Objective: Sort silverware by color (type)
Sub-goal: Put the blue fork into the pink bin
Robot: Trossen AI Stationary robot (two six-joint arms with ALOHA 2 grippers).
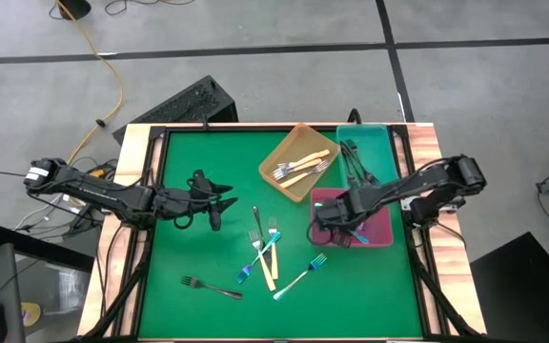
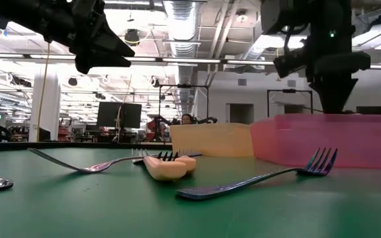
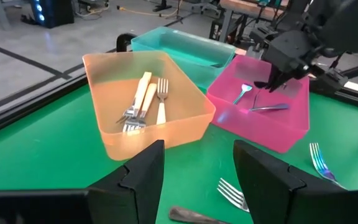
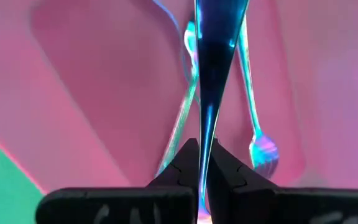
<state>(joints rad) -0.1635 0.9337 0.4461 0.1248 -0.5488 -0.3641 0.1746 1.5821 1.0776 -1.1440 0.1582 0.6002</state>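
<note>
The right gripper (image 4: 205, 163) hangs over the pink tray (image 1: 381, 232) at the table's right, its jaws pinched tight on the handle of a blue-teal fork (image 4: 218, 46). 2 more iridescent forks (image 3: 261, 101) lie in that tray. The left gripper (image 3: 197, 171) hovers left of centre, jaws partly open and holding nothing. Cream-handled forks (image 1: 301, 166) rest in the orange tray (image 1: 276, 158); loose forks (image 1: 267, 255) lie mid-mat.
</note>
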